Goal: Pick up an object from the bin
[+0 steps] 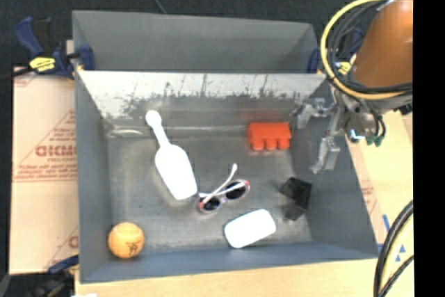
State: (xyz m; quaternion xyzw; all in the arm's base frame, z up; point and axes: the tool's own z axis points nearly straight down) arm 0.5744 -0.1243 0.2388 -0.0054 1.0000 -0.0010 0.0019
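My gripper point(312, 141) hangs over the right side of the bin, above the sloping right wall, open with nothing between its two silver fingers. An orange-red block point(270, 135) with a scalloped front edge lies just to its left, near the back of the floor. A small black angular piece point(295, 195) rests below the gripper, at the foot of the right wall.
A white scoop point(171, 165) lies left of centre with its handle pointing to the back. White-and-pink sunglasses point(222, 195) sit mid-floor, and a white oval pad point(250, 228) is near the front. An orange ball point(126, 240) occupies the front left corner.
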